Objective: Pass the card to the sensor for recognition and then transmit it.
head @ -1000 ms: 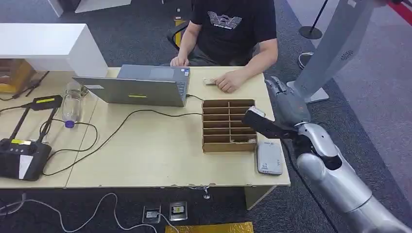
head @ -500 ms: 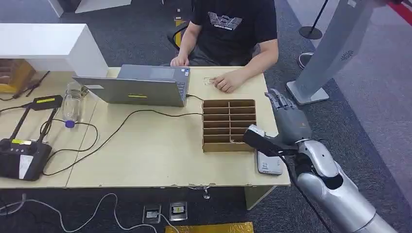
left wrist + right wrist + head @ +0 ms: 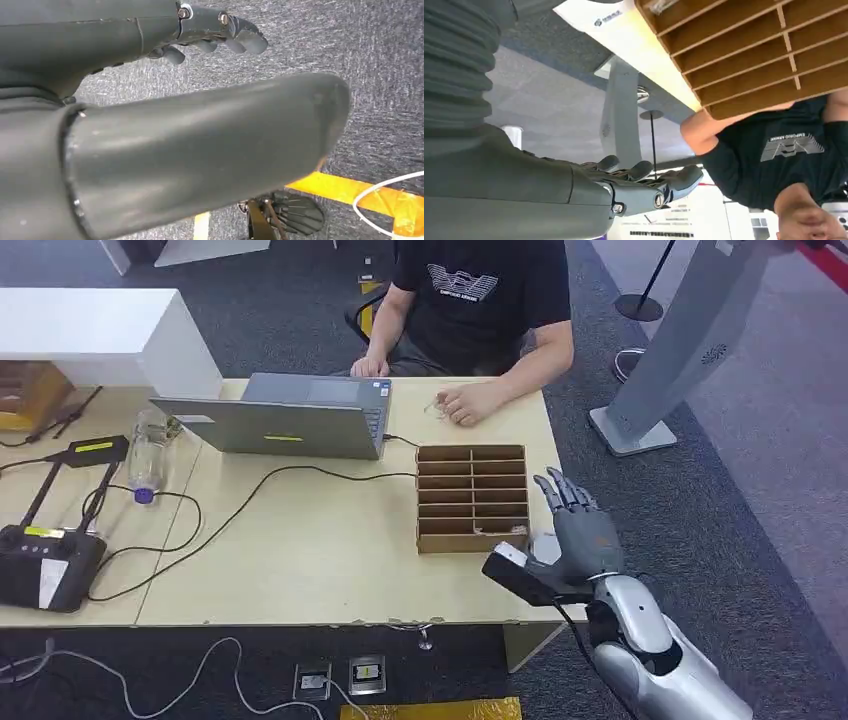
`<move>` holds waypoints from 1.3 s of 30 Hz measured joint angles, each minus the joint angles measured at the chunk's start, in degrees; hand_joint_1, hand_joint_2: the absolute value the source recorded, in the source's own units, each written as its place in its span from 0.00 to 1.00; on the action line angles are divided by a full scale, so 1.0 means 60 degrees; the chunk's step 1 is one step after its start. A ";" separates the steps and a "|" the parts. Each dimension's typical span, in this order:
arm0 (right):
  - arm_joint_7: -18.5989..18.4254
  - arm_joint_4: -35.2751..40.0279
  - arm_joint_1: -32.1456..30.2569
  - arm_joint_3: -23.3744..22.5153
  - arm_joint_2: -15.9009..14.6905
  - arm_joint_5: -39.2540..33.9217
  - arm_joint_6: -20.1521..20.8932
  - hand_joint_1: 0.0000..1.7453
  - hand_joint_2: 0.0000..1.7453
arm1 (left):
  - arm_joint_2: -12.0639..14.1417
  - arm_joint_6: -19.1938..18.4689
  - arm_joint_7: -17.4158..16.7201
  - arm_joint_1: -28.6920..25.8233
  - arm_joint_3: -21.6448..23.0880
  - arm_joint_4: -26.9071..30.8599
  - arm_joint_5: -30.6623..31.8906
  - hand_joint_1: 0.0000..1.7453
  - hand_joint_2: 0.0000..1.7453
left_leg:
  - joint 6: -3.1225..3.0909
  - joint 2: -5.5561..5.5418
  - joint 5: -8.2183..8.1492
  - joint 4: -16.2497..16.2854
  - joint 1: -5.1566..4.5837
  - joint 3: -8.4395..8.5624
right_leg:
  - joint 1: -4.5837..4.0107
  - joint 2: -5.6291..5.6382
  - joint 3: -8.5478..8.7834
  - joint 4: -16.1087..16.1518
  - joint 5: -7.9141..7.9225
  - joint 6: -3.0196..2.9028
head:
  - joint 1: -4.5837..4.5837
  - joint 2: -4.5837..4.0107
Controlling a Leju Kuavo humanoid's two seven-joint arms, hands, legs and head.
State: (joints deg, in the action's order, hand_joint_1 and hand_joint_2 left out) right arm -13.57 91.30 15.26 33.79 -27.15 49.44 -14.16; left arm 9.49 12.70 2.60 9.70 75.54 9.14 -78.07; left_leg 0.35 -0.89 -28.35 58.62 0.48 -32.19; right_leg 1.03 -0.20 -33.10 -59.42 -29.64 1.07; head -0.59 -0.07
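My right hand (image 3: 575, 540) hovers open at the table's near right corner, fingers spread, thumb (image 3: 512, 575) out to the left, holding nothing. It covers the white card reader (image 3: 596, 15), which lies just beside the brown divided cardboard box (image 3: 472, 498). A small pale card (image 3: 432, 407) lies on the table's far side by the person's hand (image 3: 470, 405). Something small and clear sits in the box's nearest compartment (image 3: 495, 530). In its wrist view my left hand (image 3: 150, 125) hangs over grey carpet with its fingers (image 3: 220, 32) loosely bent and nothing in it.
A person (image 3: 480, 300) sits across the wooden table (image 3: 330, 560) behind a grey laptop (image 3: 290, 420). Cables cross the tabletop. A plastic bottle (image 3: 148, 455) and a black device (image 3: 45, 560) stand at the left. A grey stand (image 3: 690, 330) rises on the right.
My right hand has drawn back from beside the box's far end toward the table's near edge and now sits over the white reader, hiding it. The person's hand has stayed put.
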 joint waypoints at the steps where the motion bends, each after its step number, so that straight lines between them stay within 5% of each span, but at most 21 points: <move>1: 0.0000 -0.0022 -0.0016 0.0033 0.0022 0.0040 0.0000 0.00 1.00 | -0.0007 0.0000 0.0011 -0.0014 -0.0004 0.0000 0.0000 0.00 0.00 | 0.0000 0.0000 0.0000 0.0000 0.0000 0.0000 | 0.0000 0.0000 0.0000 0.0000 0.0000 0.0000 | 0.0000 0.0000; 10: 0.0073 -0.0374 -0.0182 0.0345 0.0327 0.0451 -0.0226 0.00 1.00 | -0.0040 -0.0044 0.0055 -0.0024 0.0000 0.0000 0.0004 0.00 0.00 | 0.0000 0.0000 0.0000 -0.0001 0.0001 -0.0002 | -0.0001 0.0000 0.0000 -0.0001 -0.0001 -0.0001 | 0.0000 0.0000; 19: 0.0980 -0.1494 0.0337 0.0645 0.1097 0.0459 -0.0233 0.00 1.00 | -0.0058 -0.0015 0.0055 0.0030 0.0000 0.0000 0.0007 0.00 0.00 | 0.0001 -0.0002 0.0003 -0.0002 0.0001 0.0003 | -0.0001 -0.0004 0.0005 -0.0002 -0.0001 -0.0001 | -0.0004 0.0000; 39: 0.0914 -0.2346 0.0680 0.0772 0.1567 0.0601 -0.0317 0.00 1.00 | -0.0058 0.0033 0.0055 0.0041 0.0000 0.0000 0.0058 0.00 0.00 | 0.0001 0.0000 0.0001 -0.0001 0.0002 0.0003 | -0.0001 0.0001 0.0001 -0.0001 -0.0001 -0.0002 | -0.0004 0.0000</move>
State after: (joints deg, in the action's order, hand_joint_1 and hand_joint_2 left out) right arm -8.09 77.22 19.34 38.42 -17.75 53.05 -16.07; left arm 9.14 12.90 2.93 9.95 75.54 9.14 -77.72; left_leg 0.36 -0.88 -28.34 58.61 0.49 -32.17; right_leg 1.02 -0.19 -33.10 -59.42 -29.65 1.05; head -0.61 -0.07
